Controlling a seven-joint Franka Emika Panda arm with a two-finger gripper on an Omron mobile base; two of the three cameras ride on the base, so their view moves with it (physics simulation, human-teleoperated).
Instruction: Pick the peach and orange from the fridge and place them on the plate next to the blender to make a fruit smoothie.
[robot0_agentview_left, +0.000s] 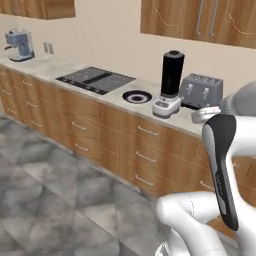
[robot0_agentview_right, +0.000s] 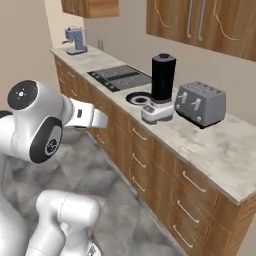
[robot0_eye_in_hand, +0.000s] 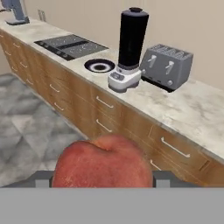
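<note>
In the hand view the peach (robot0_eye_in_hand: 103, 161), a dull pinkish-red fruit, sits low and close to the camera, clamped between the two dark fingertips (robot0_eye_in_hand: 162, 178) of the end effector (robot0_eye_in_hand: 103, 180), which is closed on it. The fruit is held out over the grey tiled floor (robot0_agentview_left: 45, 200), in front of the wooden drawer fronts (robot0_eye_in_hand: 131, 127) and apart from the worktop (robot0_eye_in_hand: 192, 109).

On that pale stone worktop the plate (robot0_agentview_left: 137, 97), with its dark rim, white ring and dark centre, lies bare just to the left of the blender (robot0_agentview_left: 170, 83), near it but not touching. The blender's tall black jar stands upright on its squat silver-white base. Just to the right of the blender stands a silver toaster (robot0_agentview_left: 201, 91). To the left of the plate a flat black cooktop (robot0_agentview_left: 95, 79) is set into the worktop, and far along at the end stands a grey coffee machine (robot0_agentview_left: 20, 45). Wooden wall cabinets (robot0_agentview_right: 210, 25) hang above the blender and toaster.

Between the peach and the plate the hand view shows open air and the worktop edge.
</note>
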